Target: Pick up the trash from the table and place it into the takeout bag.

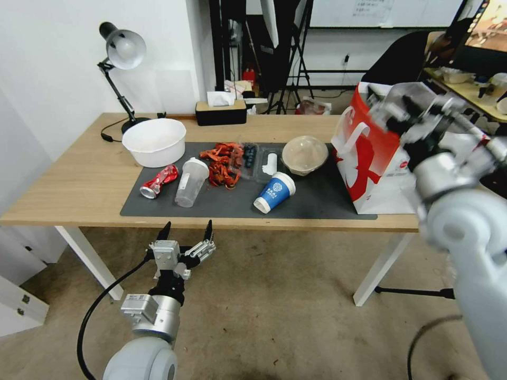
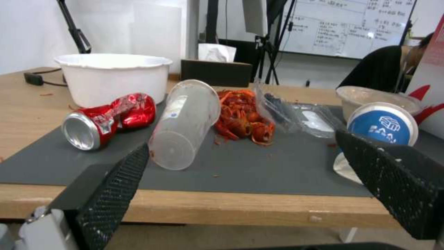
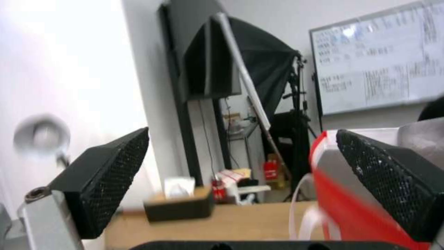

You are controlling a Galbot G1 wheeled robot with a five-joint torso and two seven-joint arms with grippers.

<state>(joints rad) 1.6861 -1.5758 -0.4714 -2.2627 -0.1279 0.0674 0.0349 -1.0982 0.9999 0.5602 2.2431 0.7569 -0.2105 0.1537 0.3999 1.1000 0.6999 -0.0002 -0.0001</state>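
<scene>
Jaws wide on both: left gripper [image 1: 186, 230] hangs before the table [image 1: 74, 184], right gripper [image 3: 240, 180] above the takeout bag [image 1: 369, 158]. Crushed red can [image 1: 158, 181], clear shaker cup [image 1: 191, 181] and blue paper cup [image 1: 274, 192] lie toppled on the grey mat [image 1: 317, 203]; lidded beige bowl [image 1: 304, 154] sits upright.

Clutter and furnishings around the work area

A black-armed lamp [image 1: 122, 50] stands at the far left corner beside a white tub [image 1: 154, 141]. A dark tissue box [image 1: 221, 111] sits at the back edge. Red crayfish shells [image 1: 223, 163] lie heaped by a clear plastic tray [image 1: 260, 162]. A whiteboard [image 2: 342, 26] hangs behind.
</scene>
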